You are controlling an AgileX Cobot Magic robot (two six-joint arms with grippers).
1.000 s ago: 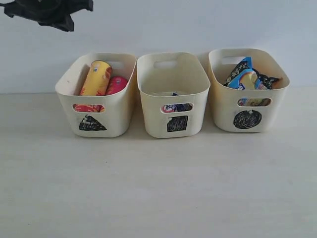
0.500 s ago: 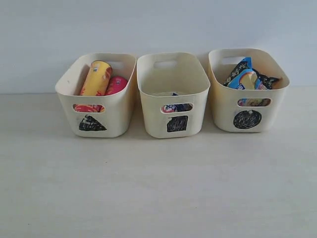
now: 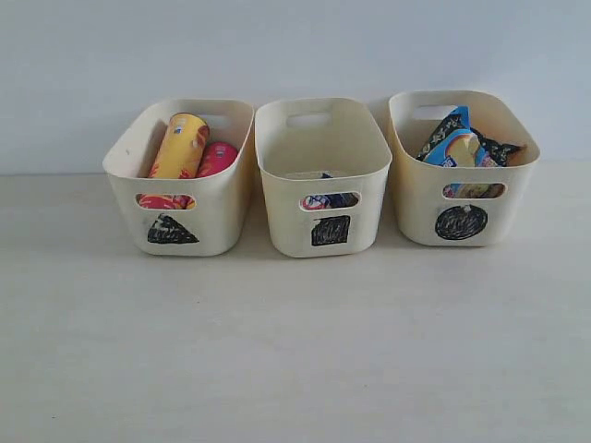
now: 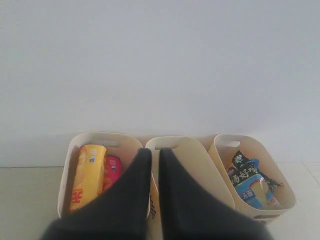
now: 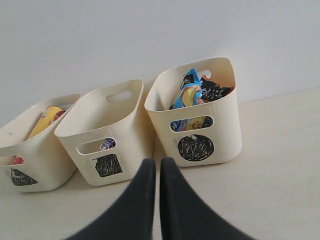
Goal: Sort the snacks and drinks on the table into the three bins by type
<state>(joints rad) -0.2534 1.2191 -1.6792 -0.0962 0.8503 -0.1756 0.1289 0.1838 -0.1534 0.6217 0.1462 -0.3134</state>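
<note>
Three cream bins stand in a row at the back of the table. The triangle bin (image 3: 129, 171) on the left holds a yellow chip tube (image 3: 180, 143) and a pink chip tube (image 3: 217, 157). In the square bin (image 3: 323, 148) in the middle, the small white-blue carton (image 3: 328, 199) shows through the handle slot. The circle bin (image 3: 517, 185) on the right holds blue (image 3: 452, 146) and orange-black noodle packets (image 3: 499, 148). Neither gripper shows in the exterior view. My left gripper (image 4: 155, 152) is shut and empty, raised high in front of the bins. My right gripper (image 5: 156, 162) is shut and empty in front of them.
A plain white wall (image 3: 295, 46) rises right behind the bins. The pale tabletop (image 3: 295, 351) stretches in front of them to the near edge.
The dark arm that showed at the top left of the exterior view one second ago has left the picture. The bins and their contents have not moved.
</note>
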